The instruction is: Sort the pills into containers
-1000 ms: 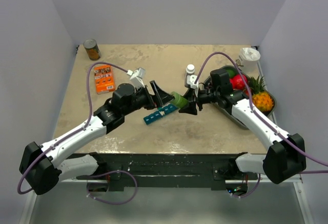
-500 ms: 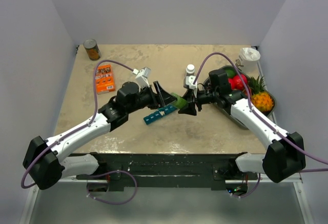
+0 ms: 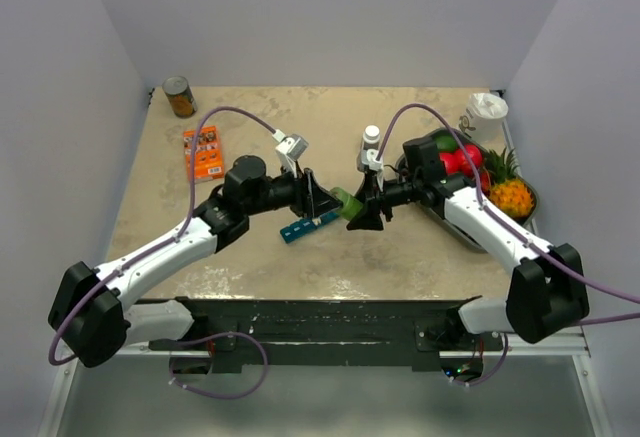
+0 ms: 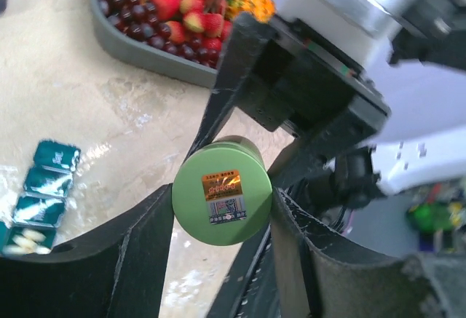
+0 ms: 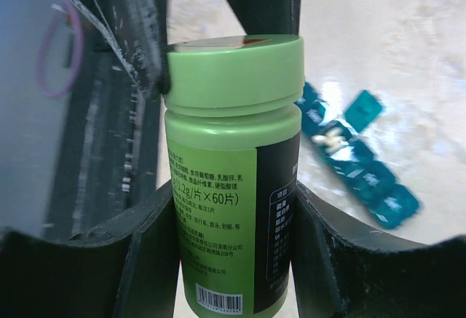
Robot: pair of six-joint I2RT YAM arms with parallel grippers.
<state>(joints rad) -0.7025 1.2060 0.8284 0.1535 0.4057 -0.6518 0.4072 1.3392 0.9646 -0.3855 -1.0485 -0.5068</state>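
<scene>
A green pill bottle (image 3: 349, 202) is held in the air between both arms, lying roughly level. My right gripper (image 3: 364, 207) is shut on its body (image 5: 233, 209). My left gripper (image 3: 333, 201) is closed on its green cap (image 4: 222, 200), with both fingers touching the cap's rim. The teal pill organiser (image 3: 308, 225) lies on the table just below, to the left of the bottle. One of its lids is open, and white pills (image 4: 20, 239) lie in one compartment. It also shows in the right wrist view (image 5: 357, 165).
A small dark bottle with a white cap (image 3: 371, 141) stands behind the grippers. A grey fruit tray (image 3: 447, 219) sits at the right, a white cup (image 3: 487, 110) behind it. An orange box (image 3: 201, 150) and a tin can (image 3: 180, 97) are at the back left.
My left arm has reached to the right, and its fingers have come onto the bottle's cap. My right gripper has kept hold of the bottle and barely moved.
</scene>
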